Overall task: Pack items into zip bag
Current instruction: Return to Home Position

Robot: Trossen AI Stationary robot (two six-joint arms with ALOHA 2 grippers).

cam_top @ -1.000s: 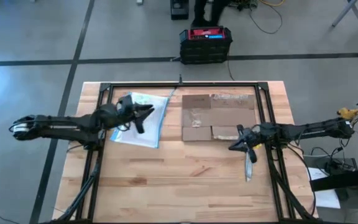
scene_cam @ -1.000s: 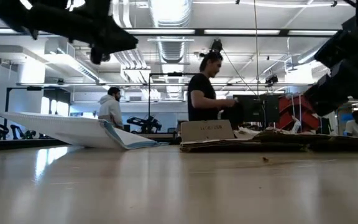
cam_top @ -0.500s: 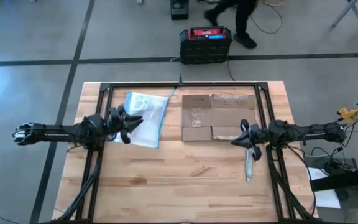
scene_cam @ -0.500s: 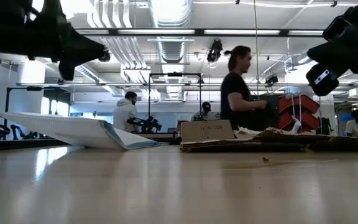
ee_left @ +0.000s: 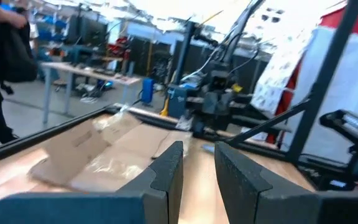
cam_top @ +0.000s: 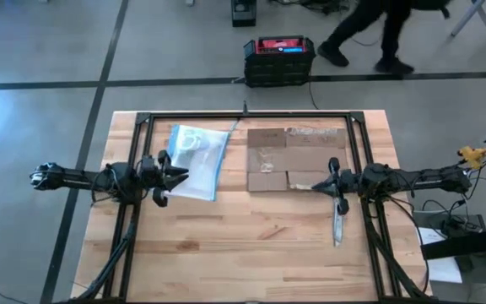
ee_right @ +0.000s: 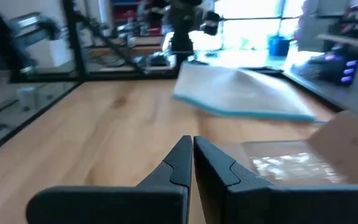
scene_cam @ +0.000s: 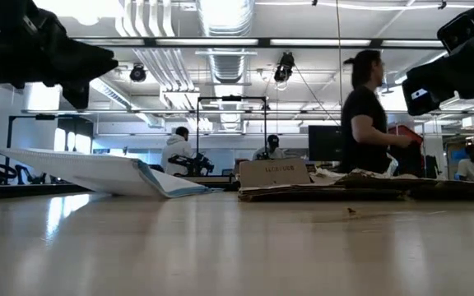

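Tabletop [cam_top: 251, 245]: zip bag [cam_top: 199, 154] beneath left gripper [cam_top: 181, 175]

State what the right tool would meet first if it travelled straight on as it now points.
Probably the left tool, facing it across the table; the right tool looks raised enough to clear the zip bag.

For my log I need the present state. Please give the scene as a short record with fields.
bag: flat on table, left of box, items inside
box: flattened, on table
left end effector: open, empty, over bag's left edge
right end effector: shut, empty, over box's right part
tool: on table, near right end effector
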